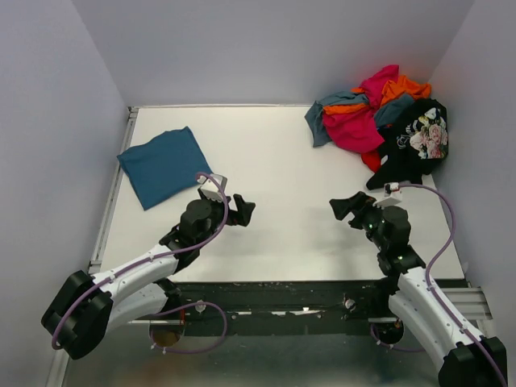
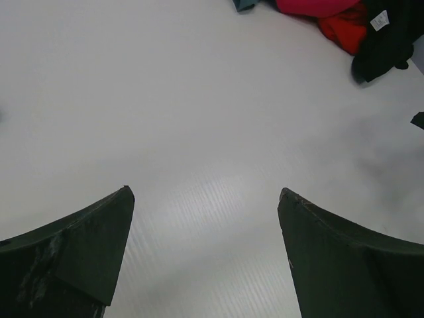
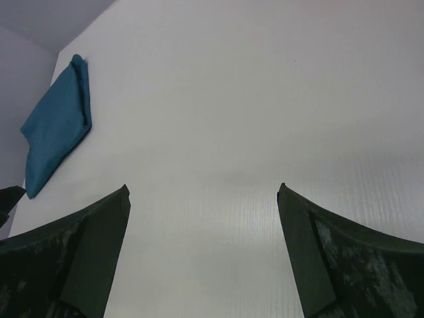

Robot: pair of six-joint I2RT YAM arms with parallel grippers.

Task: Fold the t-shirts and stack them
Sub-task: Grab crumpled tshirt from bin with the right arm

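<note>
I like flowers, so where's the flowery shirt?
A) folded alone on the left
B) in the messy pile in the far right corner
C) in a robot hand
B: the black floral t-shirt lies in the pile at the far right corner; the folded teal t-shirt is plain.

The right hand (image 3: 203, 192) hangs over the white surface (image 3: 265, 93), dark fingers (image 3: 86, 252) spread wide, only surface showing between them. Far upper left, a folded teal-blue t-shirt (image 3: 56, 126) lies flat beside the wall (image 3: 26, 40).
</note>
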